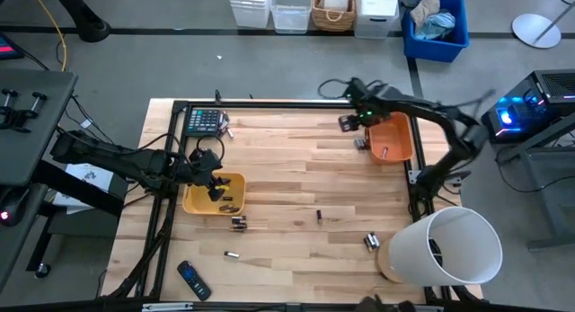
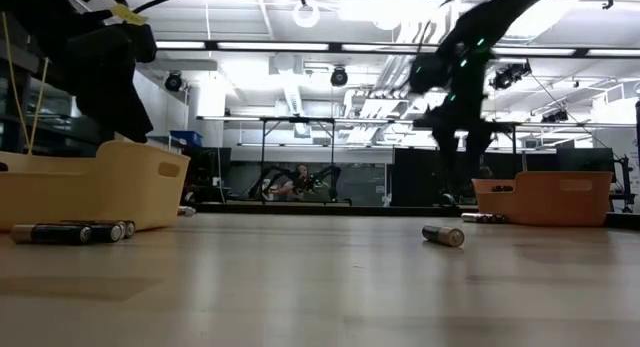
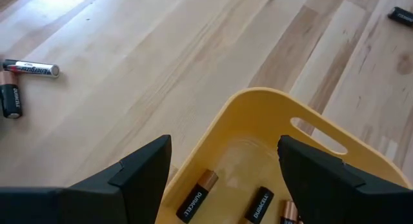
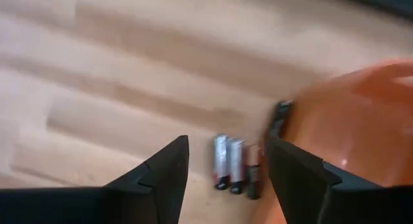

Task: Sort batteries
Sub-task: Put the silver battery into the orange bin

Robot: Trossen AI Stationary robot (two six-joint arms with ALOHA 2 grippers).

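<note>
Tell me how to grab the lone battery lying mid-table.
Take the battery across its middle, from straight above. It lies flat on the bare table with nothing touching it, so the pincer fingers can close on its round sides, set crosswise to its long axis.

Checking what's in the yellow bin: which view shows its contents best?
Left wrist view: it looks straight into the yellow bin, batteries readable, the open left gripper above it. High view shows the bin small, partly under the arm. Low view shows only its wall. Right wrist view misses it.
</note>
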